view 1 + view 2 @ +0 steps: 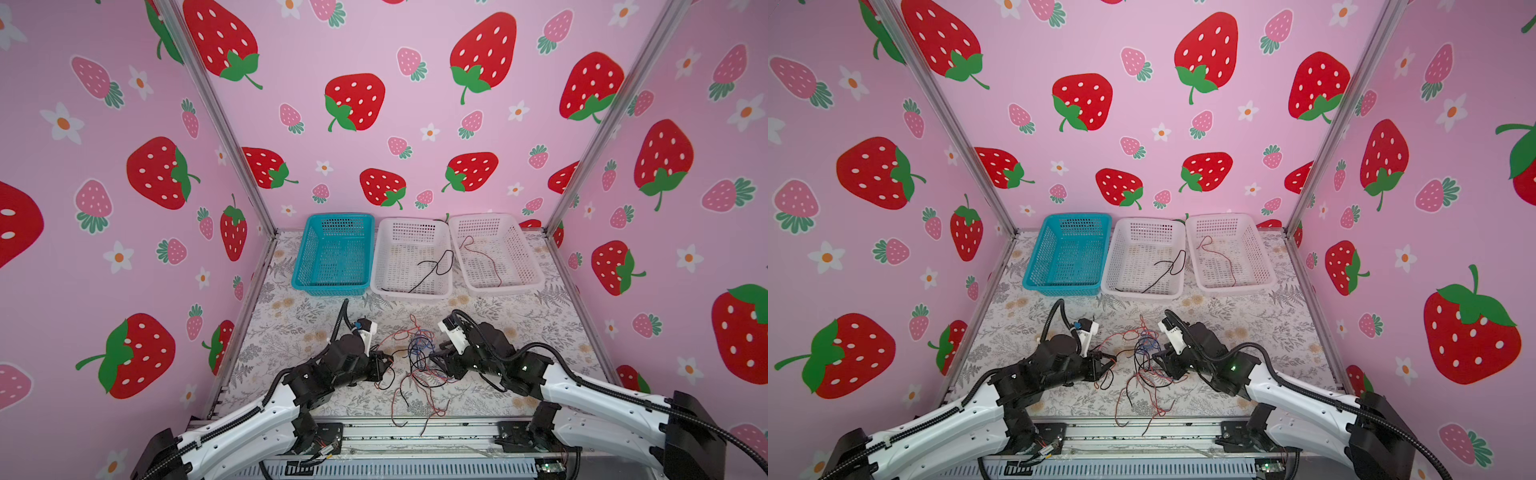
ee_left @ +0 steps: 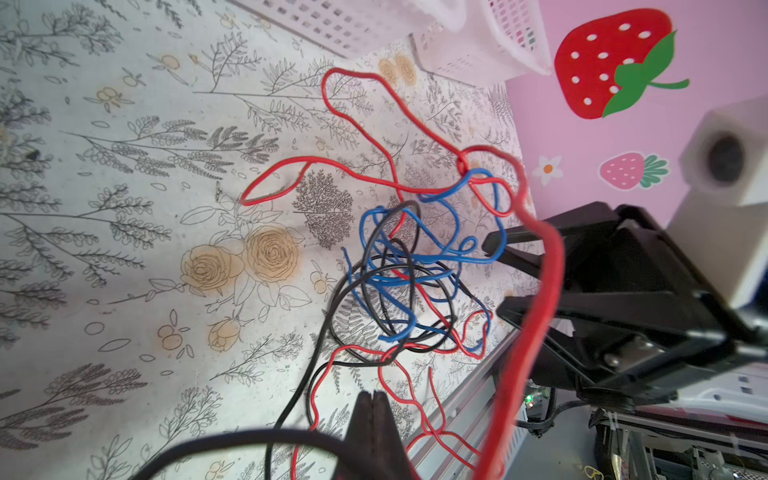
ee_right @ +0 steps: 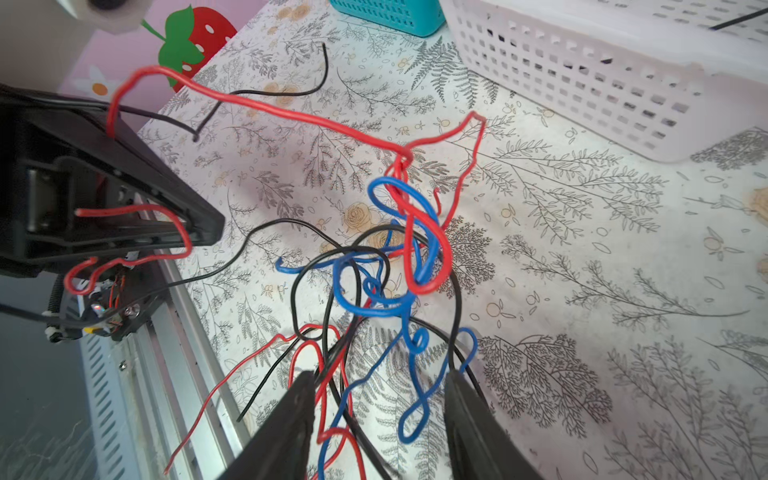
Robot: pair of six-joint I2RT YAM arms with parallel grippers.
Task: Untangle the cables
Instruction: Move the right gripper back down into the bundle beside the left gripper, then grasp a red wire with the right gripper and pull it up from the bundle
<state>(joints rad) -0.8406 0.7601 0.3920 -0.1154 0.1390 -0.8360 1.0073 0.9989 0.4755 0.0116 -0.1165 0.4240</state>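
Surface [image 1: 519,332]: floral-patterned. Three baskets stand along its back edge: a teal basket [image 1: 328,286] with no cable visible in it, a middle white basket [image 1: 411,293] holding one black cable [image 1: 432,270], and a right white basket [image 1: 503,286] holding one red cable [image 1: 486,257].

Cables [image 1: 417,353]: the remaining red, black and blue strands lie knotted near the middle of the front edge, between both arms. Loose ends trail over that edge onto the metal rail [image 1: 415,428].

Left end effector [image 2: 374,399]: jaws pressed fully together. A red strand [image 3: 249,106] runs from the knot and drapes over its body. Whether any strand is pinched cannot be confirmed.

Right end effector [image 3: 380,376]: jaws apart, straddling several strands of all three colours. Nothing is gripped.

Risks, as judged: closing on that mixed bundle and pulling would likely tighten the knot. The draped red strand could snag the left arm. Trailing ends may catch on the rail.
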